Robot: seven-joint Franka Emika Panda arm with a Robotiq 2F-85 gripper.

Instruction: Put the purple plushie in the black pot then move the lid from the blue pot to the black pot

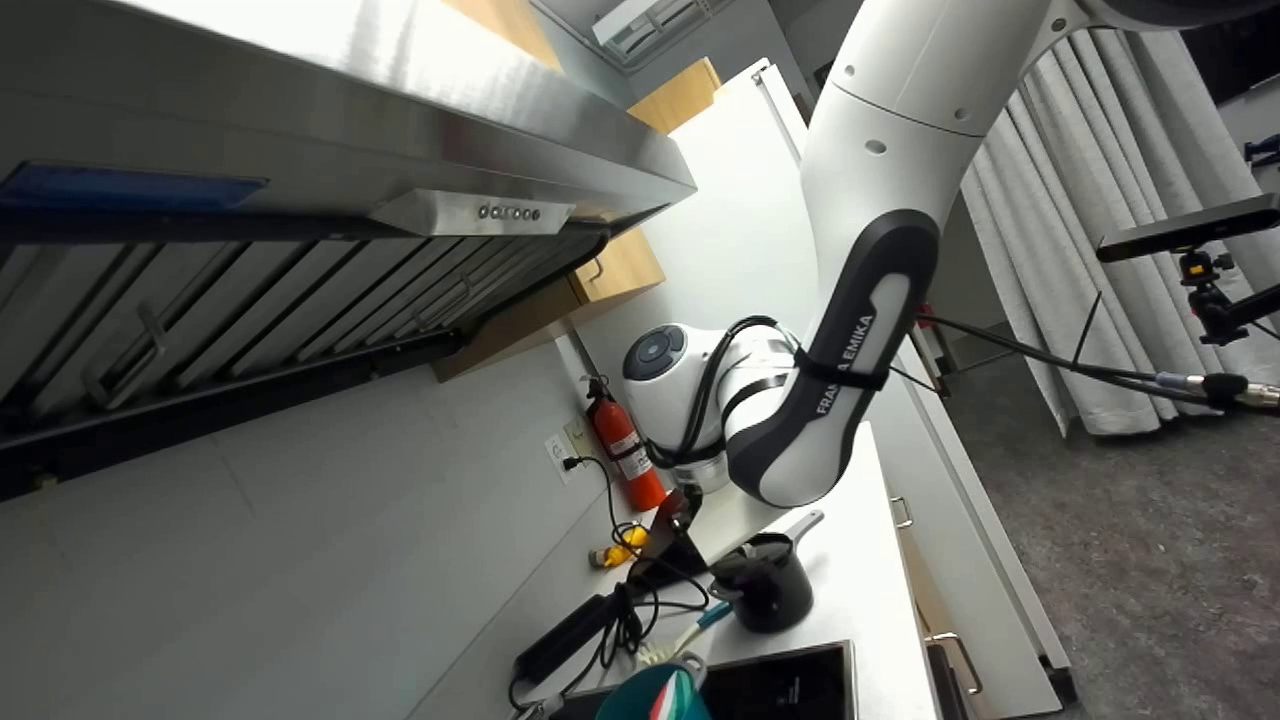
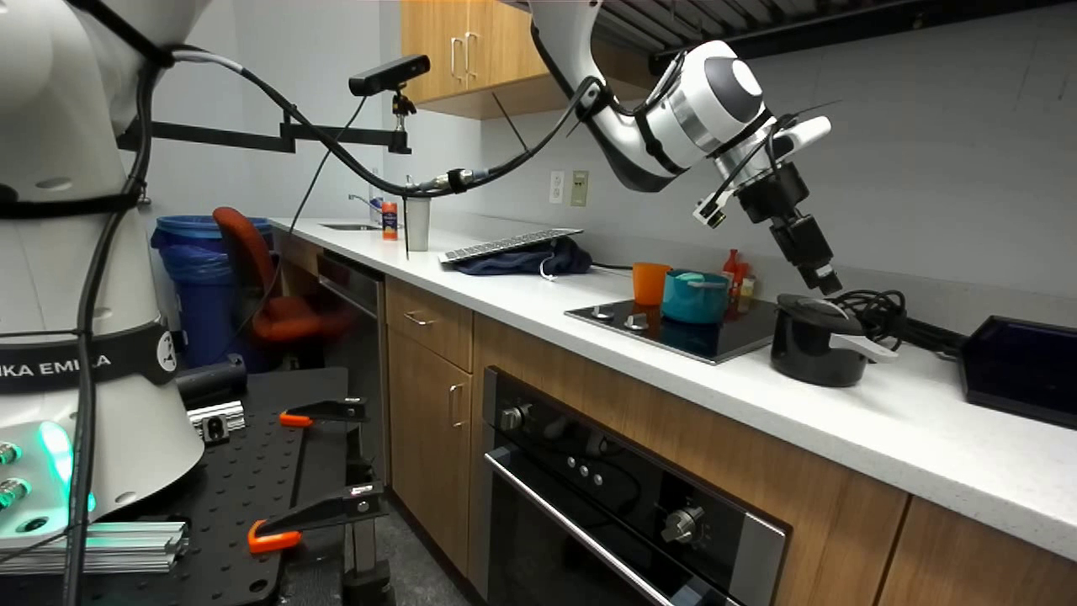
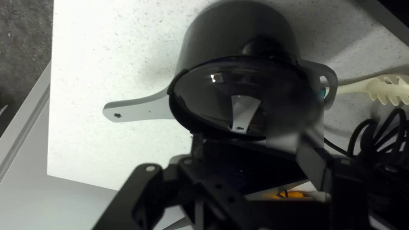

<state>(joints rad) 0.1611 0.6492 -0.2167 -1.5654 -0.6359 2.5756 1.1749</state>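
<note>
The black pot stands on the white counter beside the cooktop; it also shows in an exterior view and the wrist view. A dark glass lid lies over its top; in an exterior view the lid sits at the rim, and I cannot tell if it is fully seated. The blue pot stands on the cooktop without a lid. No purple plushie is visible; the black pot's inside is hidden. My gripper is open, fingers apart, just above the lid's edge; it also shows in an exterior view.
An orange cup stands by the blue pot on the cooktop. A cream pasta spoon and black cables lie behind the black pot. A dark tray is beyond it. The range hood hangs above.
</note>
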